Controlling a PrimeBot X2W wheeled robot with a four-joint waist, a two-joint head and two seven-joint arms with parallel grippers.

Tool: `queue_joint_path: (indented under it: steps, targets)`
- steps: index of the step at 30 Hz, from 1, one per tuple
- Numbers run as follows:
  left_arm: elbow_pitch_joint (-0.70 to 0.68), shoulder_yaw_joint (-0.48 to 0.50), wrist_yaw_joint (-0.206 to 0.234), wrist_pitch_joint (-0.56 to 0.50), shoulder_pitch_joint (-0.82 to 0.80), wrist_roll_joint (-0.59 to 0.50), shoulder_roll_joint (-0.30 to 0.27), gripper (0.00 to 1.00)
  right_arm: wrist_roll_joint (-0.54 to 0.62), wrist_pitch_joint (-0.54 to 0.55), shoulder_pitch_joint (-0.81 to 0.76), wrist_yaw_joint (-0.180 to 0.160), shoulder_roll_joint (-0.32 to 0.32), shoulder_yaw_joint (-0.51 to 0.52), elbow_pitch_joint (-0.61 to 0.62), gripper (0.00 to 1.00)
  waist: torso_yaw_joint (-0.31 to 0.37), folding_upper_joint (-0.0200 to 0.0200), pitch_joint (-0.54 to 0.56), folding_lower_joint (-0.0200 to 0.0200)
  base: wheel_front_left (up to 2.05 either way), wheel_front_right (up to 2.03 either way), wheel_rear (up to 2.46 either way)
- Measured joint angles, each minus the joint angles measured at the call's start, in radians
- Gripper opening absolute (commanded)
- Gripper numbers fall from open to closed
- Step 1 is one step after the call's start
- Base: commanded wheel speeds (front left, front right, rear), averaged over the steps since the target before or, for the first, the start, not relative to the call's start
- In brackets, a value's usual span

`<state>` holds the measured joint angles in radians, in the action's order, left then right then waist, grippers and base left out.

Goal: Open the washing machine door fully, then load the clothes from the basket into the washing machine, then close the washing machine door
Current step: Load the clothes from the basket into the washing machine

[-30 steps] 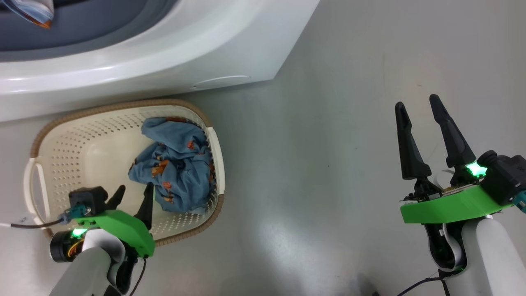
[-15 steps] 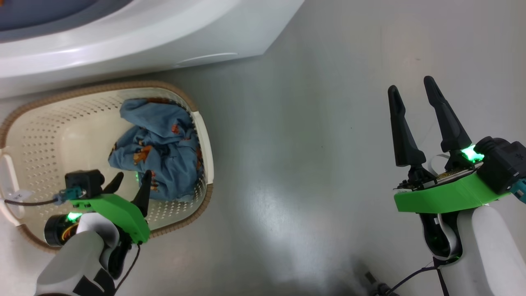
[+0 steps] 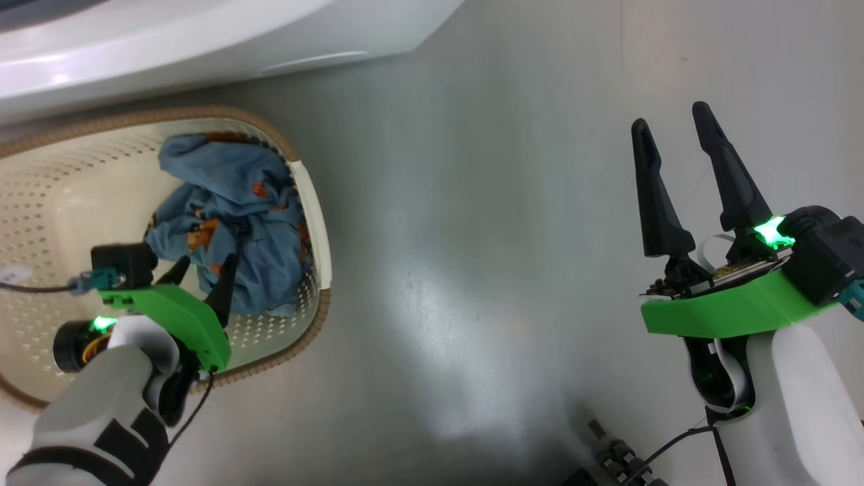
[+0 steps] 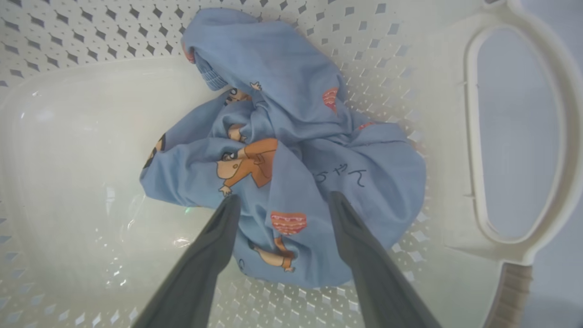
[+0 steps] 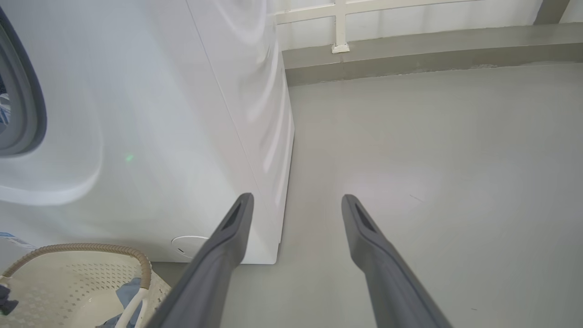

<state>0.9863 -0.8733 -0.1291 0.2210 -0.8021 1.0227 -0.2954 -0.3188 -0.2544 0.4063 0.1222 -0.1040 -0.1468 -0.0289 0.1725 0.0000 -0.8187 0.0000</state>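
The cream basket (image 3: 314, 209) (image 4: 514, 255) (image 5: 136, 264) sits on the floor before the white washing machine (image 3: 202, 40) (image 5: 159, 136). Crumpled light blue clothes (image 3: 229, 209) (image 4: 291, 150) with orange cartoon figures lie against its right wall. My left gripper (image 3: 202, 266) (image 4: 282, 200) hangs open inside the basket, its fingertips straddling the near edge of the fabric, nothing clamped. My right gripper (image 3: 671, 118) (image 5: 296, 198) stands open over bare floor to the right, holding nothing. The grey gasket (image 5: 27, 91) shows at the machine's opening; the washing machine door is out of view.
Grey floor (image 3: 472, 236) spreads between the basket and my right arm. A low ledge with a white railing (image 5: 410, 50) runs behind the machine. A cable and dark connector (image 3: 607, 452) lie at the bottom of the head view.
The head view has shifted, so basket and machine slide up-left. My left gripper has sunk nearer the blue clothes. Both grippers stay open.
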Motion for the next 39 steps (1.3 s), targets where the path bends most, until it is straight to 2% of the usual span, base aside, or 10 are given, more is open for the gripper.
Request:
queue_joint_path:
  steps: [7,22,24,26,39]
  targets:
    - [-0.045,-0.119,0.0,-0.029,-0.036,0.103,-0.033,1.0,0.001,0.0,0.02,0.0,0.001,-0.01,0.002,1.0,0.016,0.0,-0.031,0.0,0.0,0.0,0.0]
    - [-0.117,-0.294,0.0,-0.026,-0.099,0.258,-0.064,1.0,0.001,0.0,0.03,0.0,0.003,-0.017,0.005,1.0,0.023,0.0,-0.058,0.0,0.0,0.0,0.0]
    - [-0.116,-0.312,0.0,-0.018,-0.109,0.271,-0.064,0.39,0.001,0.0,0.035,0.0,0.002,-0.017,0.01,1.0,0.024,0.0,-0.061,0.0,0.0,0.0,0.0]
    - [-0.116,-0.329,0.0,-0.017,-0.114,0.286,-0.064,0.0,0.001,0.0,0.035,0.0,0.002,-0.016,0.01,1.0,0.025,0.0,-0.062,0.0,0.0,0.0,0.0]
    - [-0.116,-0.375,0.0,0.01,-0.126,0.384,-0.061,0.0,0.009,0.0,0.035,0.0,-0.001,-0.011,0.01,1.0,0.012,0.0,-0.034,0.0,0.0,0.0,0.0]
